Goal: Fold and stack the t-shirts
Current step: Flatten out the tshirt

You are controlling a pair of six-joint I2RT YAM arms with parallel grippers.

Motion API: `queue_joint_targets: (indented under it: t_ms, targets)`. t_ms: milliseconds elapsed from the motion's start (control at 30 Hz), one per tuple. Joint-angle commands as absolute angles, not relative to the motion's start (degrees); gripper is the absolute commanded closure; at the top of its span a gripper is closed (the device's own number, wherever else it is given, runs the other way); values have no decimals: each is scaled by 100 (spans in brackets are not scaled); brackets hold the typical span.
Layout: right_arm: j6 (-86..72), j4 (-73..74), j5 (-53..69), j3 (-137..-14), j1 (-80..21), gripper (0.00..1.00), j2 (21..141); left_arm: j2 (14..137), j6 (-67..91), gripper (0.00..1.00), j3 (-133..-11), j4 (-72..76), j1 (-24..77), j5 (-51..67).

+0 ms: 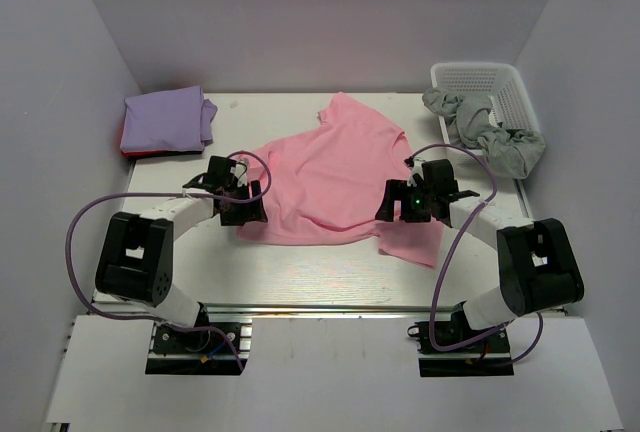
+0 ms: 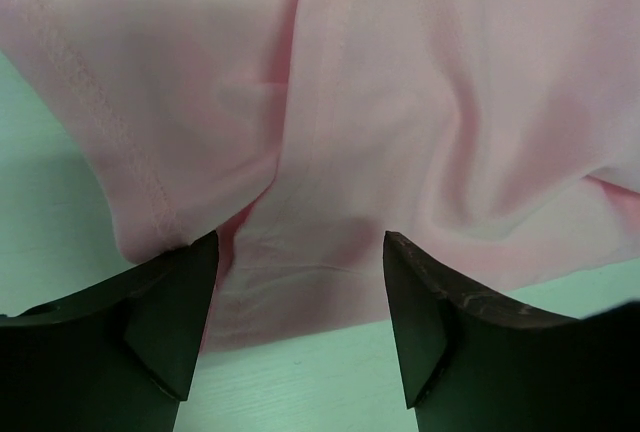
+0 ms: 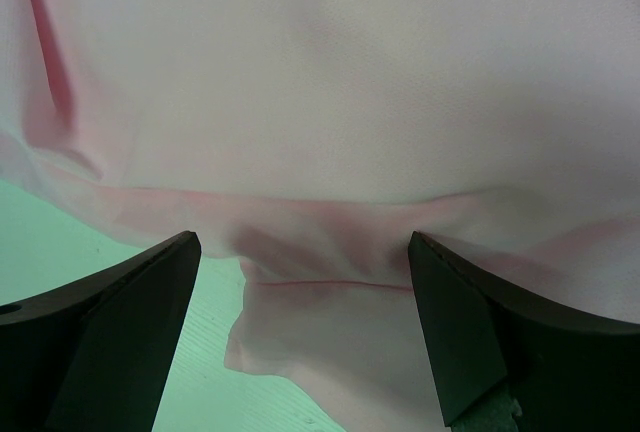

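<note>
spanning left pincer [image 2: 300,250], right pincer [image 3: 304,244]: t-shirt [image 1: 335,174]

Matt cloth on a smooth tabletop [image 1: 300,272]
You see the pink shirt [image 1: 335,172] as soft matt cloth with stitched hems; your left tool [image 2: 300,237] looks matt black, the basket [image 1: 505,87] white plastic.

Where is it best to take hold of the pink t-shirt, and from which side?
Probably its loose near edges, one on each side, coming low from the near side: the pink t-shirt lies spread, and only the edges bunch into folds.
</note>
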State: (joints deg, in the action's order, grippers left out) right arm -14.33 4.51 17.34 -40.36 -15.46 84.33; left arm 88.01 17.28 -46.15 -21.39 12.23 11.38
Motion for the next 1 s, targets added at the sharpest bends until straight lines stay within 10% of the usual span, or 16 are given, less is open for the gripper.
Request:
queue_joint_targets:
  t_ms: [0,633,967]
  targets:
    - [-1363,368,1819,-4025,-1547,10,8385,8842,1539,24,-4579,-1829,1248,1371]
    - [-1398,334,1951,-4043,-1556,10,8411,8498,1828,39,-4491,-2381,1248,1187]
    - [-1398,378,1934,-4069,-1556,10,8332,8631,1934,66,-4360,-2496,1248,923]
